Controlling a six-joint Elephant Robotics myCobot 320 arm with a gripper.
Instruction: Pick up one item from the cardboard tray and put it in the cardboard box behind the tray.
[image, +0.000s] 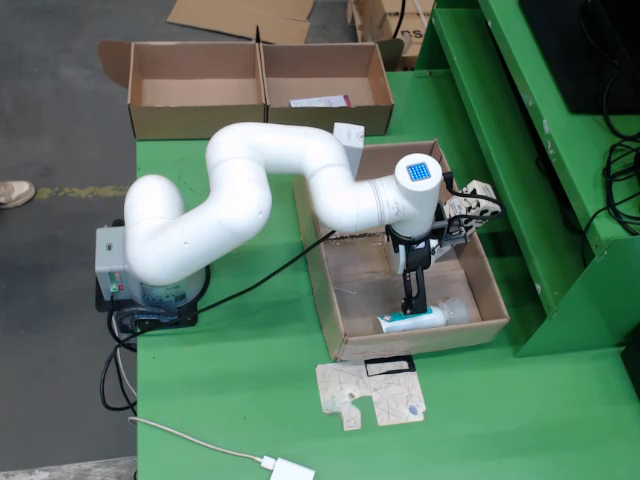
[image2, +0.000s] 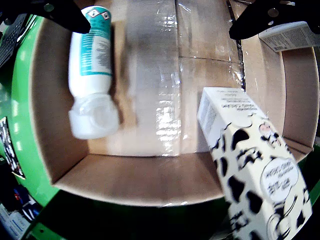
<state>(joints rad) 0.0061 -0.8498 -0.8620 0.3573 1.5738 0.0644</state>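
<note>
In the gripper-mounted view, a white plastic bottle with a teal label is seen lying on its side against the left wall of the shallow brown cardboard tray. The black gripper is held open above the tray floor, one fingertip just over the bottle's label end. A cow-patterned white carton is seen at the tray's right, near its front corner.

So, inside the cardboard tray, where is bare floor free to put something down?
In the wrist view the taped middle of the cardboard tray floor is bare, between the white bottle on the left and the cow-print carton on the right. The bottle's wall is crowded: the gripper hangs there.
</note>
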